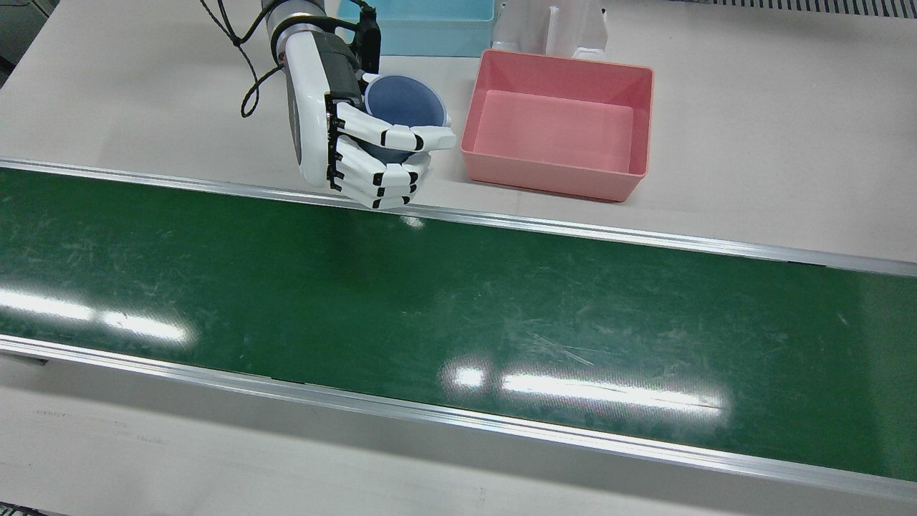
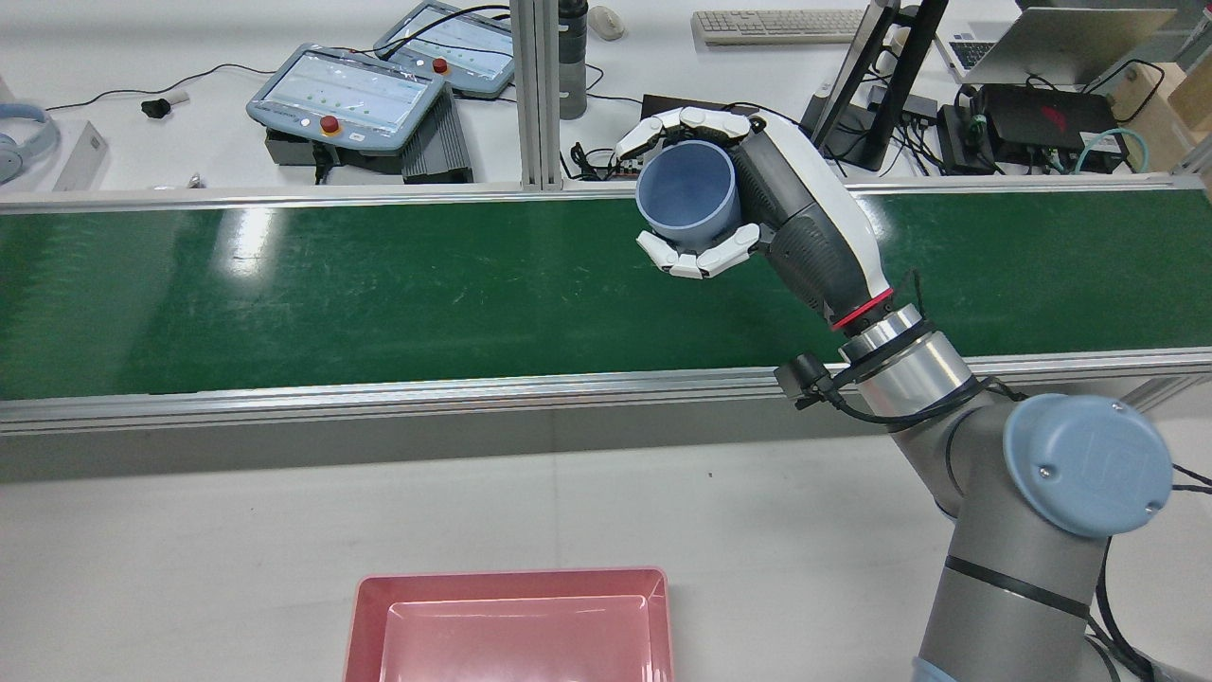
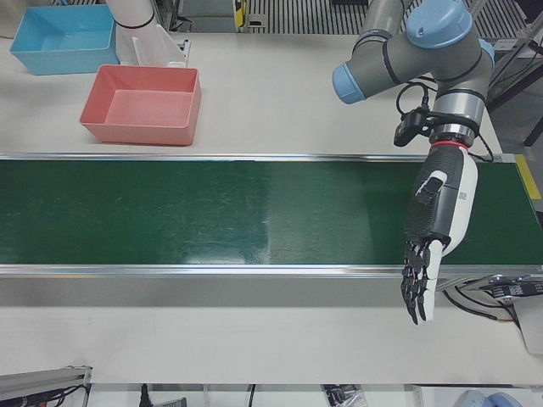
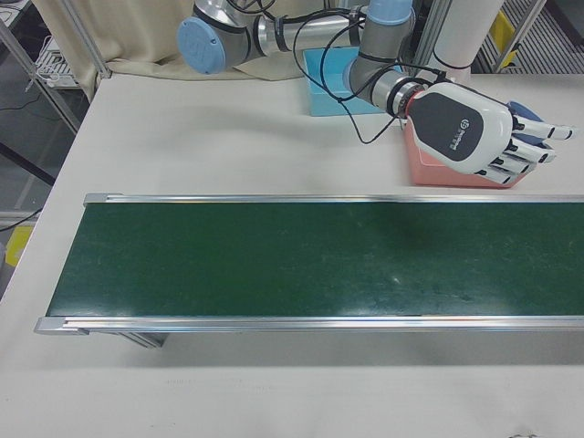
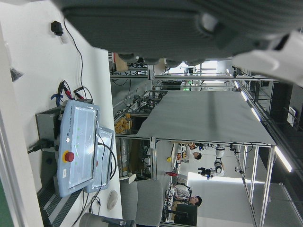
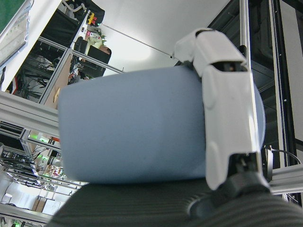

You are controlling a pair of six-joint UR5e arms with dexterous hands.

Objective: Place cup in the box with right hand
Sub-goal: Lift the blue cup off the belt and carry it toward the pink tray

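Green conveyor belt [image 1: 458, 315] lies nearest; beyond it the right hand [image 1: 358, 136], fingers clamped around the blue cup [image 1: 402, 107], hangs beside the pink box [image 1: 559, 129], just short of its near wall.

White tabletop [image 1: 788, 129] crossed by green conveyor belt [image 1: 458, 308] with aluminium rails, glare patches on its surface. Beyond belt in rear view: two teach pendants [image 2: 346, 95], keyboard [image 2: 776, 24], laptop [image 2: 1079, 43], tangled cables. Beige curtain [image 4: 119, 36] behind table in right-front view. Grey office chair [image 5: 142, 201] in left hand view.
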